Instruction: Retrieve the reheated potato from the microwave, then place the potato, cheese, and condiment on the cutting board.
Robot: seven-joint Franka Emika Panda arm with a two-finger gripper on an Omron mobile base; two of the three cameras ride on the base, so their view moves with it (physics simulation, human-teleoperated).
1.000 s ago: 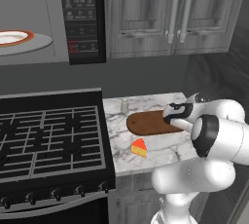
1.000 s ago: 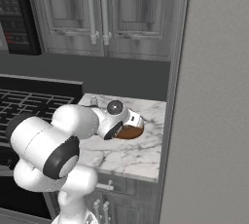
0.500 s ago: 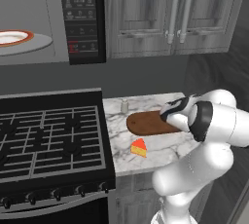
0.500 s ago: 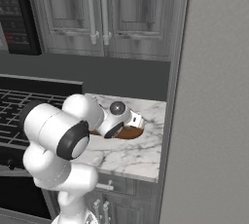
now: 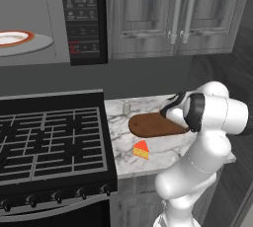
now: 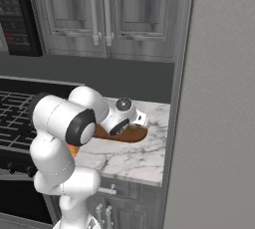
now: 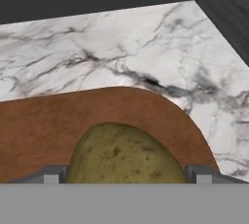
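Observation:
The potato [image 7: 126, 155], a yellowish-brown lump, rests on the rounded right end of the reddish-brown cutting board [image 7: 48, 121]. My gripper [image 7: 126, 175] is down over it, with a finger tip touching each side of the potato. From the left base the hand [image 5: 170, 108] covers the board's [image 5: 150, 125] right end. The cheese wedge [image 5: 141, 149] lies on the marble in front of the board. Behind the board's left end stands the grey condiment shaker [image 5: 126, 107]. The microwave [image 5: 84, 18] hangs open at the upper left.
A white plate with an orange rim [image 5: 15, 38] sits inside the microwave. The black stove [image 5: 49, 137] adjoins the marble counter [image 5: 163, 144] on the left. Cabinet doors [image 5: 178, 14] hang above, and a grey wall [image 6: 219, 98] closes off the right.
The arm's elbow and upper links have swung up and nearer the counter. The hand has stayed low over the board's right end.

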